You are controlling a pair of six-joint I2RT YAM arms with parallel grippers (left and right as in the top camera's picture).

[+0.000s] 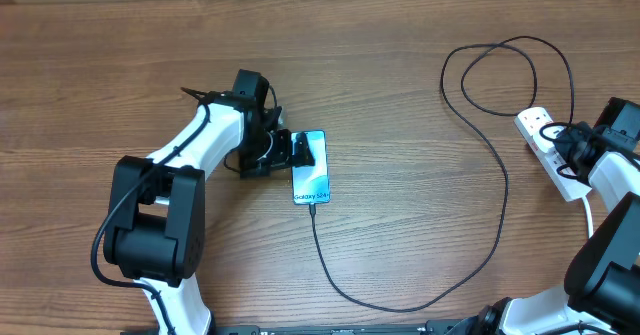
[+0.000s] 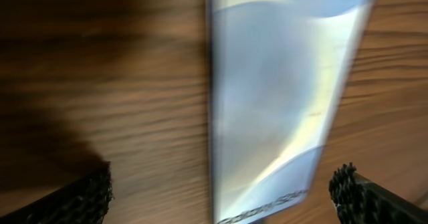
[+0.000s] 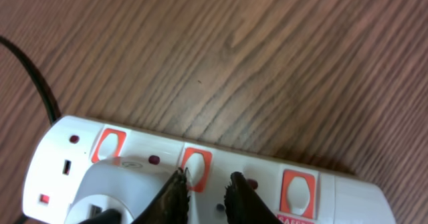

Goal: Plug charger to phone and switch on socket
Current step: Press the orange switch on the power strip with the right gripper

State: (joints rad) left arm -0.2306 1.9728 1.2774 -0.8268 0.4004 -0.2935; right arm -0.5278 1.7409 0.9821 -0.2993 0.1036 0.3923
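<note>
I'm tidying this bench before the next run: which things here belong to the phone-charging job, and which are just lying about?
Part of the job:
- phone
- black charger cable, its tip at the phone's lower end
- white power strip with its switches

Just lying about:
- nothing that I can see; besides these, only the wooden table shows

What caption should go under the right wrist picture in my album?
The right gripper aims its black fingertips at an orange rocker switch on the white power strip.
</note>
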